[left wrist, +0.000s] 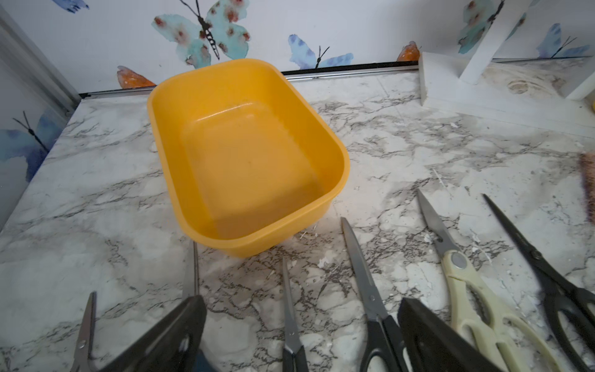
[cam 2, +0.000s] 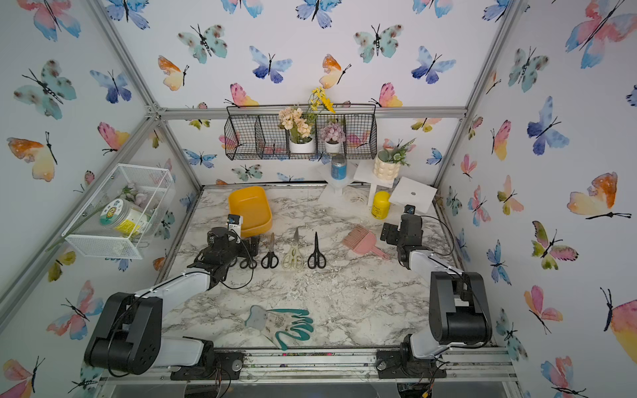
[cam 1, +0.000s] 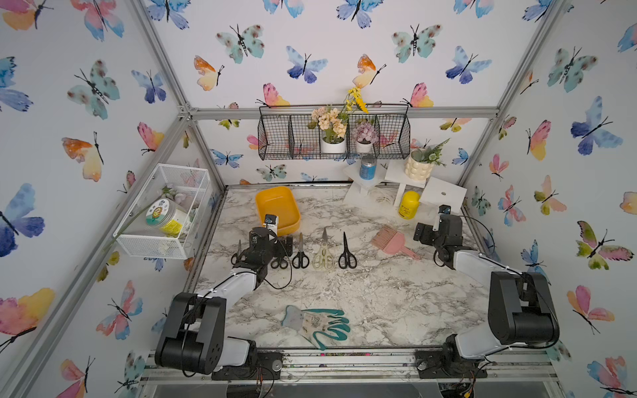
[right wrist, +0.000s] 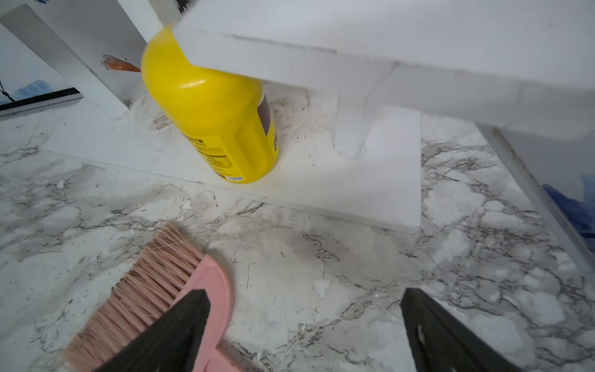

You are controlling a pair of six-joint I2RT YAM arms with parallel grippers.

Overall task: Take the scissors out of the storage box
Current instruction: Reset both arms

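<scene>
Box: the yellow box (left wrist: 251,167) sits far left on the marble worktop (cam 1: 379,293). It is empty, with its bare floor showing.
Scissors: the scissors (cam 1: 300,256) are out of the box and lie flat in a row just near of it. Handles are near and blades point far, so each pair is apart and easy to see.
Left tool: the left tool (left wrist: 301,304) hangs low over the left end of the row, jaws spread wide, gripping nothing. This is probably because the box holds nothing more to lift.
Right tool: the right tool (right wrist: 302,294) is wide open and empty, at the right beside a pink brush (right wrist: 154,273). It seems parked clear of the row.
Progress: the emptying looks done.
</scene>
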